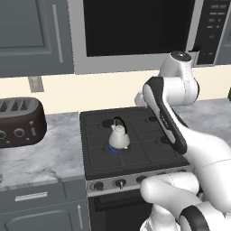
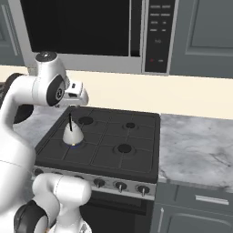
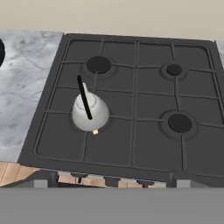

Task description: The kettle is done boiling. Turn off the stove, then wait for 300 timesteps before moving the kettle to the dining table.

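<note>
Logged grey cabinets [image 1: 31,36] along the top of the wall, with a black-windowed microwave [image 1: 135,27] mounted between them, directly above the stove [image 1: 149,149].

Noted a grey-veined marble surface [image 1: 54,153] flanking the stove on both sides, over grey drawer fronts.

Recorded the stove as a black gas cooktop with dark grates, four burners counted in the hand view, and a steel front strip.

Found a dark toaster [image 1: 20,122] on the surface to the left of the stove, well apart from it.

Located the kettle [image 1: 119,137] upright on the front-left burner, white and pear-shaped, black arched handle up. Touching nothing but the grate.

Observed the white arm reaching up and over the right half of the cooktop, wrist raised high above the back of the stove and angled down at it.

Read the end effector [image 3: 110,181] as spread: two grey tips far apart at the bottom of the hand view, gripping nothing. Well clear of the kettle and above it.

Counted a row of round knobs [image 1: 119,182] on the front strip, partly hidden by the arm in the left base view.

Spotted a small blue flame [image 1: 113,148] under the kettle's base; burner lit.
</note>
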